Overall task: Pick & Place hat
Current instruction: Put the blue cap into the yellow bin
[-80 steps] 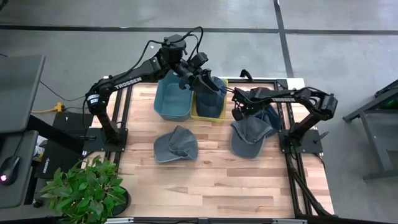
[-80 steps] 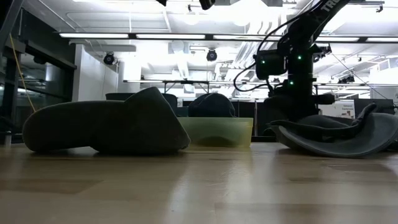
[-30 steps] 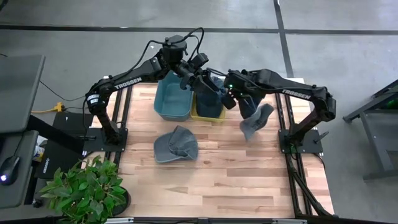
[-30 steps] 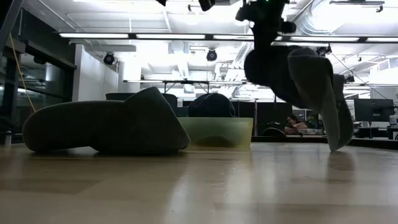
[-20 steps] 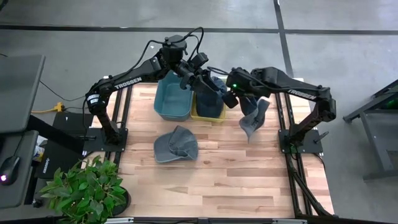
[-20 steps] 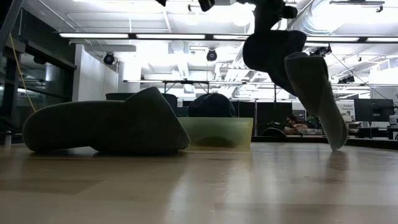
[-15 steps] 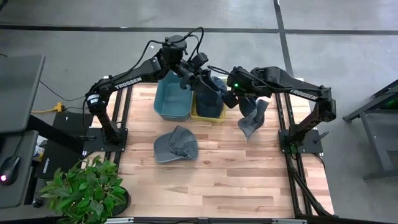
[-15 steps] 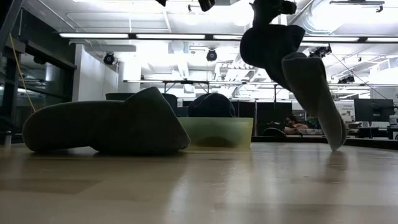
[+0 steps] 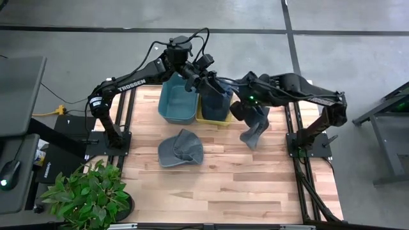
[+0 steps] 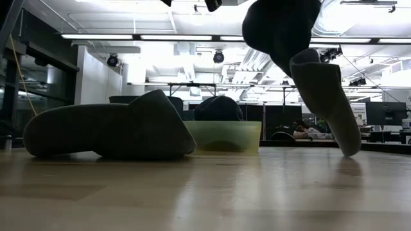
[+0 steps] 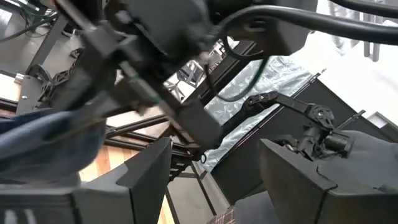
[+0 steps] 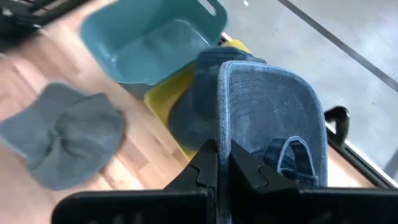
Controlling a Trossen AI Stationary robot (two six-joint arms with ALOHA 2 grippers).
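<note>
Now hat hangs vertical, brim down, in right gripper

Bright ceiling light, dark shapes in low view
Ceiling lamps glare behind the silhouetted hat; left wrist view is motion-blurred

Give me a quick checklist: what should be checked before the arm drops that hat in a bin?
1. Right gripper shut on the held hat: ok.
2. Held hat hangs off the table: ok.
3. Held hat over the yellow bin: not ok, it is beside it.
4. Yellow bin has room: cannot tell; a dark hat is in it.
5. Left gripper out of the way: not ok, it is over the yellow bin.
</note>
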